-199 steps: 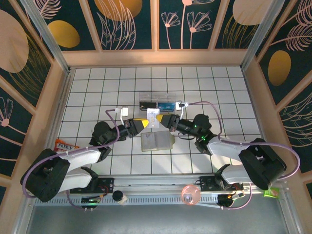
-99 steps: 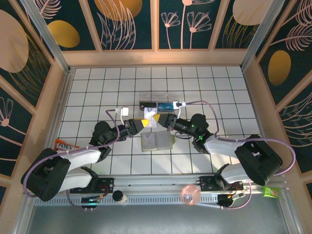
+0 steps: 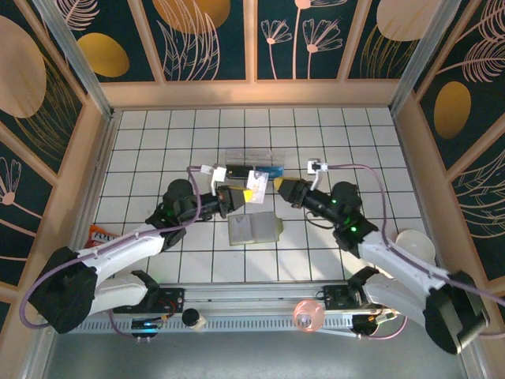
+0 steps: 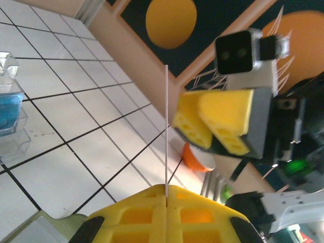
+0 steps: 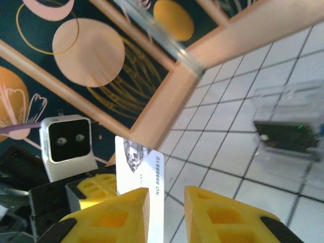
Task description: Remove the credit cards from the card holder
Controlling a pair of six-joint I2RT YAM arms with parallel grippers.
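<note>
Since the earlier frames the right gripper (image 3: 284, 186) has let go and drawn back to the right with its yellow fingers parted and nothing between them, while the left gripper (image 3: 245, 195) has closed and now carries the thin white credit card (image 3: 254, 179) alone. The left wrist view shows that card edge-on, standing straight up out of the seam between the two shut pads. The right wrist view shows its printed face and a row of digits, just beyond the right gripper's own open tips. The card looks light, stiff and smooth. It will probably slip or pivot if pinched only at a corner, so a flat grip on one long edge, as it is held now, seems the safest hold. Below the hands, on the white gridded table (image 3: 158, 142), lies the small olive-green folding card holder (image 3: 254, 229), open like a book with its cream inside upward. Whether more cards remain in its pockets cannot be told from here. Behind the hands stands a clear plastic box (image 3: 254, 164) holding dark and blue items, well apart from the card holder.
</note>
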